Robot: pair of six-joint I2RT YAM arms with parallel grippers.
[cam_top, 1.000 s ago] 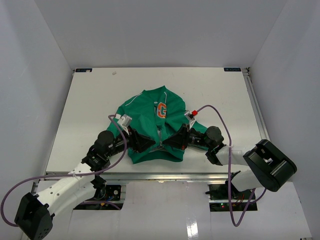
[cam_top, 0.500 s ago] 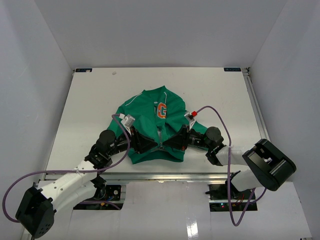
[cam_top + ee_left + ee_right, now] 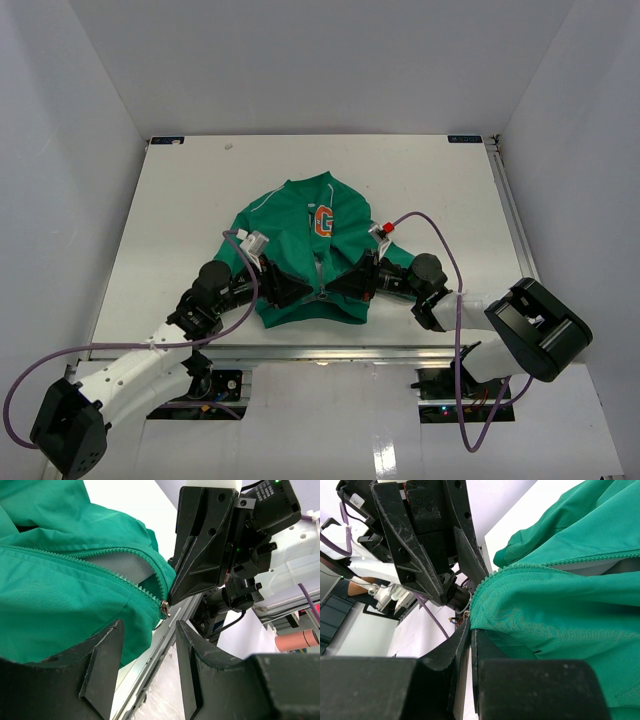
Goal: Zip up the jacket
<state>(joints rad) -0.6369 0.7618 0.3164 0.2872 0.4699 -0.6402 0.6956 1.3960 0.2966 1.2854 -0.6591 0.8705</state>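
Observation:
The green jacket (image 3: 305, 250) lies on the table with the orange "G" near its collar and the front hem held up off it towards me. Its zipper (image 3: 100, 570) is open, with pale lining showing, and the small metal pull (image 3: 164, 609) hangs at the hem. My right gripper (image 3: 345, 285) is shut on the hem beside the zipper's bottom end; in the right wrist view (image 3: 471, 626) its jaws pinch green fabric. My left gripper (image 3: 296, 290) is open, and in the left wrist view (image 3: 148, 630) its jaws stand apart just short of the pull, holding nothing.
The white table (image 3: 180, 200) has its near edge rail (image 3: 320, 350) right below the jacket's hem. Grey walls enclose the table on three sides. The two grippers face each other tip to tip over the hem.
My left gripper has moved only very slightly. The right gripper and the jacket have hardly moved.

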